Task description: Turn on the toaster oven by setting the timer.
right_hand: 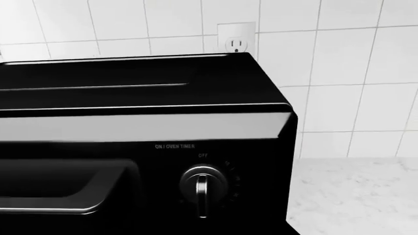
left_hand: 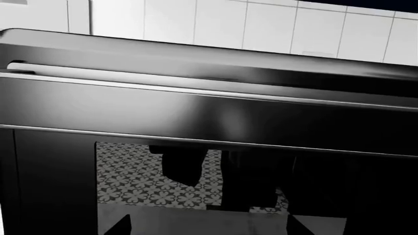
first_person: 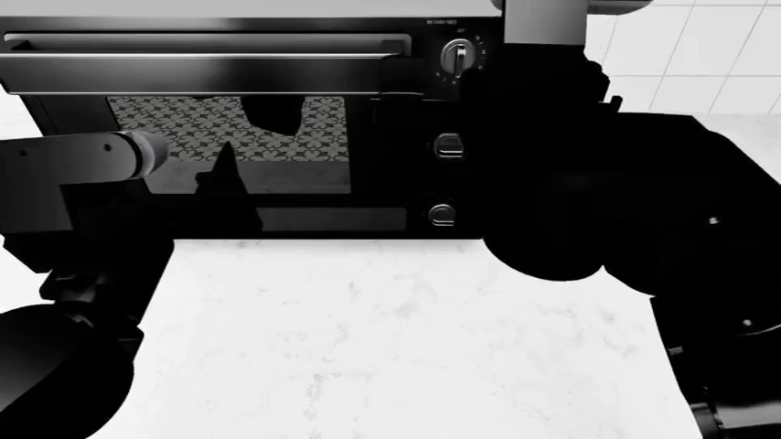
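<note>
At upper right of the head view, the timer knob on the oven reads off. Approach squarely, pinch its bar firmly, twist clockwise; either pincer's state I cannot tell

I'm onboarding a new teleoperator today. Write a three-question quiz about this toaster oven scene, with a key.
1. True or false: the toaster oven door is open.
2. The label above the top knob reads: A) ON / OVEN TIMER, B) TEMP, C) BAKE.
3. Fill in: on the tiled wall behind the oven sits a power ____.

Key: 1 false, the door is shut; 2 A; 3 outlet.
</note>
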`<state>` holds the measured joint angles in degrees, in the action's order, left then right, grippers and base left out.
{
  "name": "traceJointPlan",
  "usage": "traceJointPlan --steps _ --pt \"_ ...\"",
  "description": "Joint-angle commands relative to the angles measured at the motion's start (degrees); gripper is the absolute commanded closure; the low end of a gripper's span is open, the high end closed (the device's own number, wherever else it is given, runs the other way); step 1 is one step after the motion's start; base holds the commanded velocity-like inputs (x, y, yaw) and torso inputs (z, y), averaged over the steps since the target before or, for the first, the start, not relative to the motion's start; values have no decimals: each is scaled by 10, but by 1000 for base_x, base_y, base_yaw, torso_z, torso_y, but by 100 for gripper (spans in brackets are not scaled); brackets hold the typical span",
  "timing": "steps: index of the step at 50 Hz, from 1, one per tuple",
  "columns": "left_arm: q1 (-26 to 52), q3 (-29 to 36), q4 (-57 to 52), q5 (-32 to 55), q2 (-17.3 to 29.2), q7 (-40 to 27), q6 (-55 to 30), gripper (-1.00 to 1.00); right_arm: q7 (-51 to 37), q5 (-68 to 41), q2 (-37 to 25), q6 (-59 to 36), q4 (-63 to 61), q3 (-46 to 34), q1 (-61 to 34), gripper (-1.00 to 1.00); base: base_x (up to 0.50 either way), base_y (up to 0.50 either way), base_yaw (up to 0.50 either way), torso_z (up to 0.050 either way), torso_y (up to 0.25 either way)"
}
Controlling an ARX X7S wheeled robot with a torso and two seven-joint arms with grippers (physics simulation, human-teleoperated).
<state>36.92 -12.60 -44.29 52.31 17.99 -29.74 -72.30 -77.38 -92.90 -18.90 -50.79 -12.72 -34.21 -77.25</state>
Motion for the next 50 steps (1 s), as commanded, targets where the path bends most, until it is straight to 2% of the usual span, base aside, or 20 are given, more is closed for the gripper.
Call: traceJointPlan --steps 1,50 --pt "0 -3 -1 9 3 -6 0 -100 0 7 1 3 4 -5 -2 -100 0 0 0 0 0" --pt "-4 10 6 19 14 -19 19 -100 29 36 5 20 35 -23 1 -100 0 0 0 0 0"
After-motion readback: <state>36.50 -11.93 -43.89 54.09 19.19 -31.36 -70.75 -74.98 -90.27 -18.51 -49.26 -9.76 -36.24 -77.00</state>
